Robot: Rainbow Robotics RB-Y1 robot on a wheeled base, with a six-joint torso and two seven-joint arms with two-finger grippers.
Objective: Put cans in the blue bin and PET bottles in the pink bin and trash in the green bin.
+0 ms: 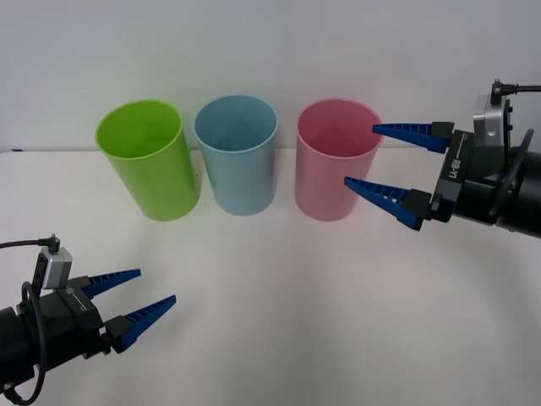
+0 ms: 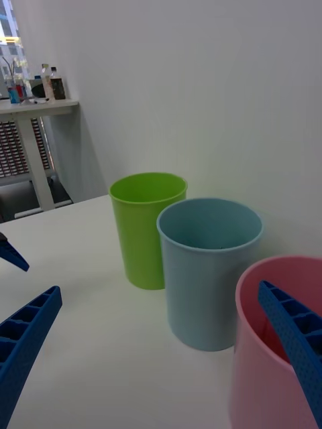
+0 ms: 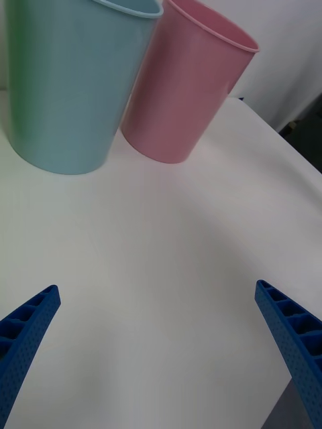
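Note:
Three cup-shaped bins stand in a row at the back of the white table: the green bin [image 1: 148,165] on the left, the blue bin [image 1: 237,165] in the middle, the pink bin [image 1: 321,178] on the right. My right gripper [image 1: 361,155] hangs open and holds nothing, its fingertips at the pink bin's right rim. In the right wrist view the pink bin [image 2: 258,375] is nearest, then the blue bin [image 2: 208,281] and the green bin [image 2: 144,228]. My left gripper [image 1: 156,286] is open and holds nothing, low at the front left. No cans, PET bottles or trash are in view on the white table.
The white table [image 1: 287,321] stretches bare in front of the bins, with a white wall close behind them. In the right wrist view a side table [image 2: 37,110] with bottles stands far off beyond the table's left end.

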